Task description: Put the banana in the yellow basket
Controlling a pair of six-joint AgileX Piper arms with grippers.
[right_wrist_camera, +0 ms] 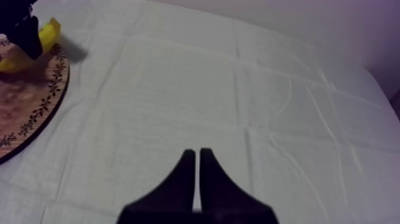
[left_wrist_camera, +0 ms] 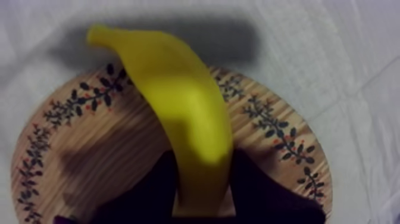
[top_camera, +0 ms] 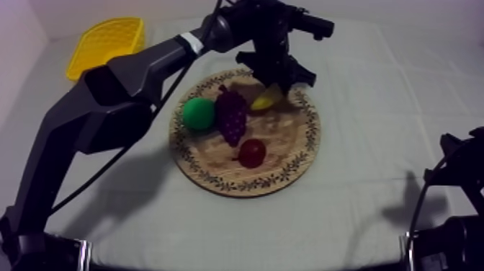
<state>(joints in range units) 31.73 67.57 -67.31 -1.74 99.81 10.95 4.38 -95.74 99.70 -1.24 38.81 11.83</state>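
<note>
Pinching banana (left_wrist_camera: 178, 107) with left tool (left_wrist_camera: 202, 196) at wooden board (top_camera: 292, 148); lift straight up clear of grapes (top_camera: 232, 115), then carry to yellow basket (top_camera: 108, 42). Right tool (right_wrist_camera: 197, 173) pressed together.

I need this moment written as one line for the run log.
left claw: shut on banana at wooden board rim | right claw: shut, over cloth | yellow basket: banana not yet in

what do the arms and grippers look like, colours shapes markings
Both arms are black to dark grey. The left arm is built of bulky, angular segments, with a white band round it near the wrist. The right arm shows as black parts. The left gripper and right gripper each have two black fingers, broad at the base and tapering to the tips.
</note>
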